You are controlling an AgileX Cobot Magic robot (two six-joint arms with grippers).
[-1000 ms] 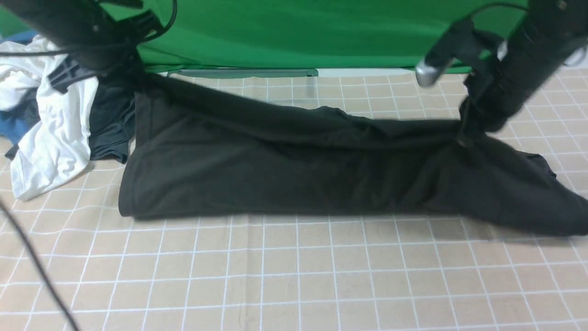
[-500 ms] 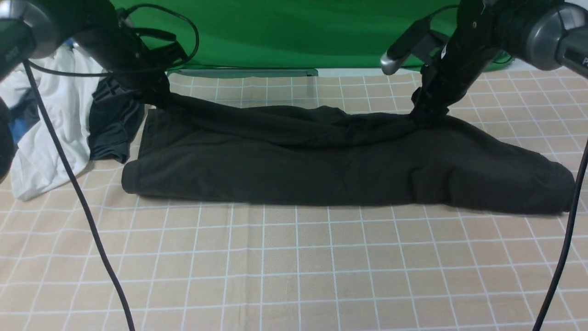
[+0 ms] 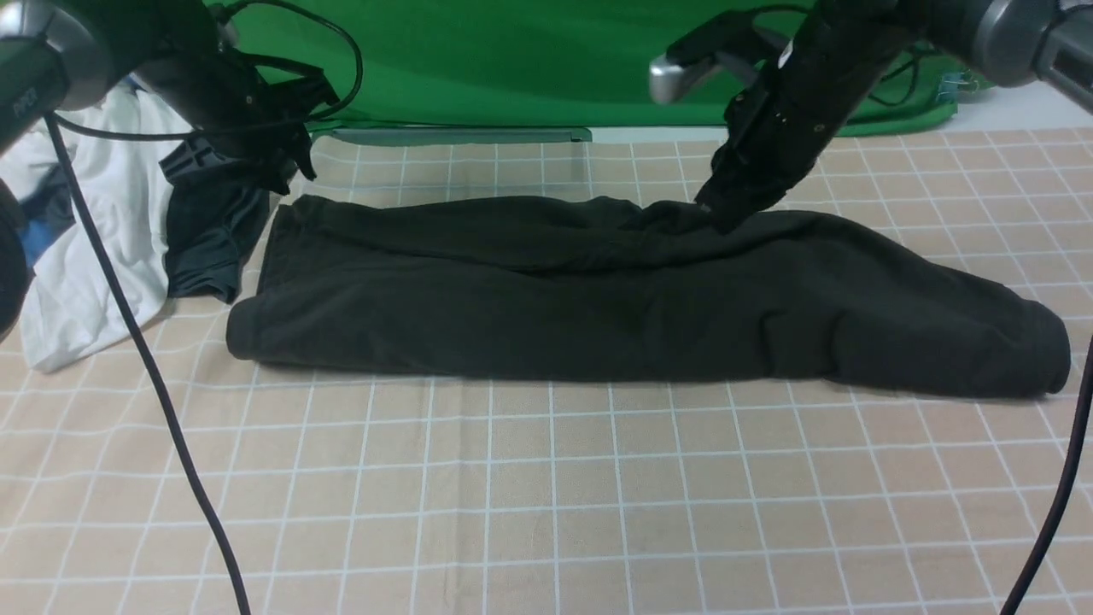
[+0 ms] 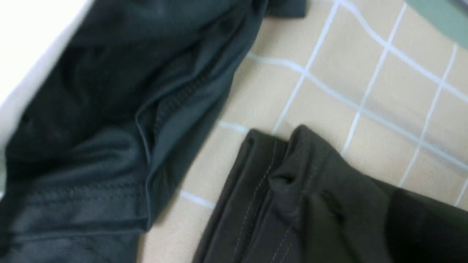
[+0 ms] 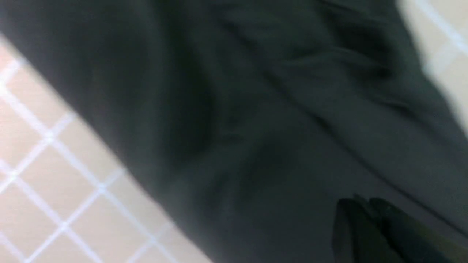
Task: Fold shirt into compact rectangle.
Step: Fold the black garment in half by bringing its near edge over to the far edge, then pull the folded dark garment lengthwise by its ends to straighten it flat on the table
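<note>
Now, at far left a white garment (image 3: 85, 256) is lying crumpled, a dark teal garment (image 3: 209, 239) bunching just beside the black shirt (image 3: 598, 299) at its left end, a cable (image 3: 145, 367) hanging in front. The left gripper (image 3: 289, 169) is hovering over the shirt's loose far corner; its jaws are partly open. The shirt is lying as a long folded band on the checked cloth (image 3: 546, 495). The right gripper (image 3: 721, 213), clenched, is hovering above its far edge.

Beige checked bench (image 3: 546, 495), green backdrop (image 3: 512, 60) behind
A white garment (image 3: 85, 282) and a dark teal garment (image 3: 209, 239) lie heaped at the far left, touching, with blue cloth (image 3: 30, 243) beside
</note>
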